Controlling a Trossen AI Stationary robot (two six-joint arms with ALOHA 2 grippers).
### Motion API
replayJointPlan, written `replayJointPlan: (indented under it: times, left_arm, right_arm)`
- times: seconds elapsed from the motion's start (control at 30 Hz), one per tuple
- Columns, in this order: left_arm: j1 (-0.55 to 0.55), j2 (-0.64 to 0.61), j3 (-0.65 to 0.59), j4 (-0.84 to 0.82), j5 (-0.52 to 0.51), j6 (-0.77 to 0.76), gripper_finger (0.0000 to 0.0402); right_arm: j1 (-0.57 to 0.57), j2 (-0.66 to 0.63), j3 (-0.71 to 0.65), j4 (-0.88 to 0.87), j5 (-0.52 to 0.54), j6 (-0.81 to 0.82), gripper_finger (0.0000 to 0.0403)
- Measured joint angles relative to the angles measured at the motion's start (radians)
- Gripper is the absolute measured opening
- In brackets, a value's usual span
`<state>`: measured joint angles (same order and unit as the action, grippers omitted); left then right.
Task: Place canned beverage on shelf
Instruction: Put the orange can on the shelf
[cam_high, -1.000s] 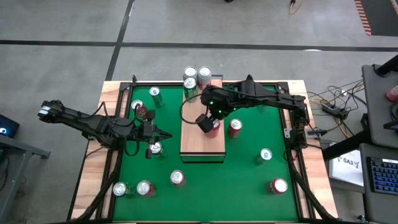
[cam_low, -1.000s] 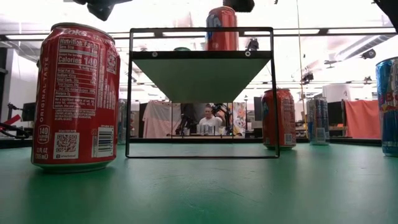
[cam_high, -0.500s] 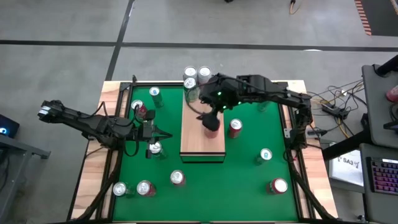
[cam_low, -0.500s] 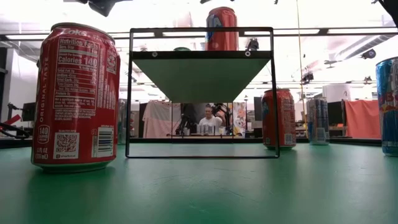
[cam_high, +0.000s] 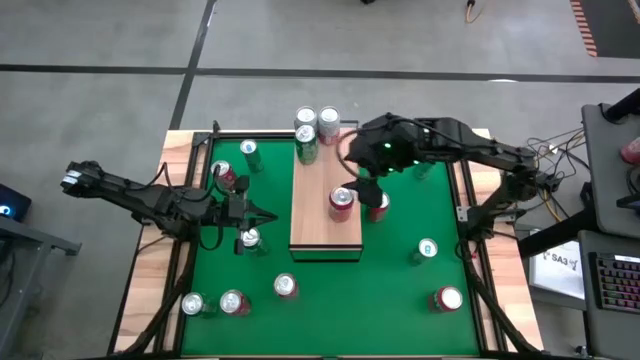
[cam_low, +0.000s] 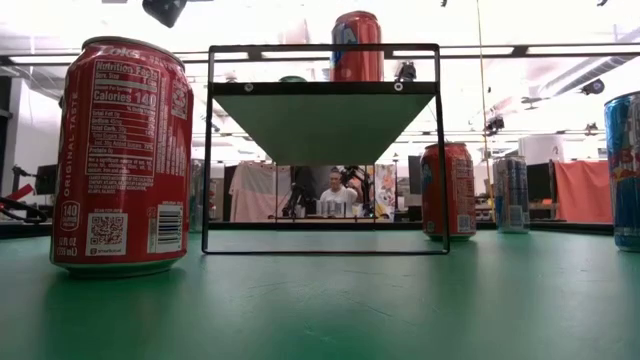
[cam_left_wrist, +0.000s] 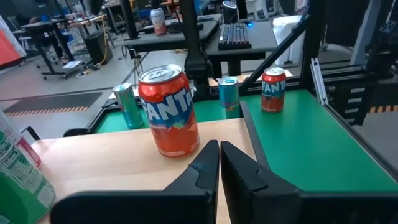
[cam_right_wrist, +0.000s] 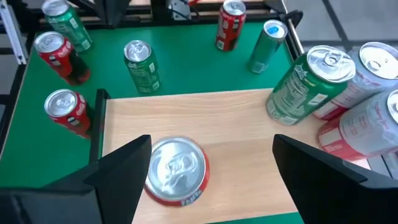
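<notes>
Fanta can (cam_high: 341, 201) upright on shelf (cam_high: 325, 232), green table (cam_high: 400, 290); right hand (cam_high: 367, 187) open, left hand (cam_high: 262, 217) closed.

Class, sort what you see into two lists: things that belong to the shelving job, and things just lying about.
Belongs to the job:
- shelf
- orange Fanta can standing on it
- right gripper, jaws open

Lying about:
- Coke can
- green can
- left gripper, waiting
</notes>
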<state>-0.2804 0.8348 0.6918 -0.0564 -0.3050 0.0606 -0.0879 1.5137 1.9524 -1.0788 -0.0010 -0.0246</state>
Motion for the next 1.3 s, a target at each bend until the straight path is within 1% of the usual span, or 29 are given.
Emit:
replayJointPlan:
  times: [0.23,0.33,0.47,0.63,0.73,0.87,0.97,1.03,1.1,1.2,1.3]
  left_arm:
    - [0.000,0.000,0.000,-0.003,0.000,-0.043,0.0000]
    - [0.000,0.000,0.000,-0.003,0.000,-0.043,0.0000]
    - [0.000,0.000,0.000,-0.003,0.000,-0.024,0.0000]
    - [0.000,0.000,0.000,-0.002,0.000,0.014,0.0000]
    - [0.000,0.000,0.000,-0.005,0.000,0.029,0.0000]
    - [0.000,0.000,0.000,-0.007,0.000,0.055,0.0000]
    - [0.000,0.000,0.000,-0.011,0.000,0.084,0.0000]
    - [0.000,0.000,0.000,-0.014,0.000,0.113,0.0000]
    - [0.000,0.000,0.000,-0.015,0.000,0.146,0.0000]
    - [0.000,-0.001,0.000,-0.026,0.000,0.201,0.0000]
    - [0.001,-0.005,0.000,-0.046,0.000,0.250,0.0000]
  right_arm:
    - [0.013,-0.228,-0.397,0.263,-0.025,0.015,0.0325]
    - [0.014,-0.309,-0.550,0.338,-0.030,0.079,0.0325]
    - [0.013,-0.380,-0.721,0.419,-0.025,0.171,0.0325]
    - [0.014,-0.430,-0.855,0.499,-0.026,0.224,0.0325]
    - [0.013,-0.425,-0.916,0.561,-0.026,0.243,0.0325]
    - [0.013,-0.405,-0.949,0.608,-0.028,0.242,0.0325]
    - [0.014,-0.382,-0.956,0.640,-0.058,0.237,0.0323]
    - [0.016,-0.366,-0.957,0.671,-0.077,0.228,0.0310]
    - [0.018,-0.354,-0.954,0.698,-0.086,0.212,0.0284]
    - [0.018,-0.340,-0.936,0.698,-0.086,0.206,0.0226]
    - [0.018,-0.339,-0.926,0.696,-0.086,0.200,0.0156]
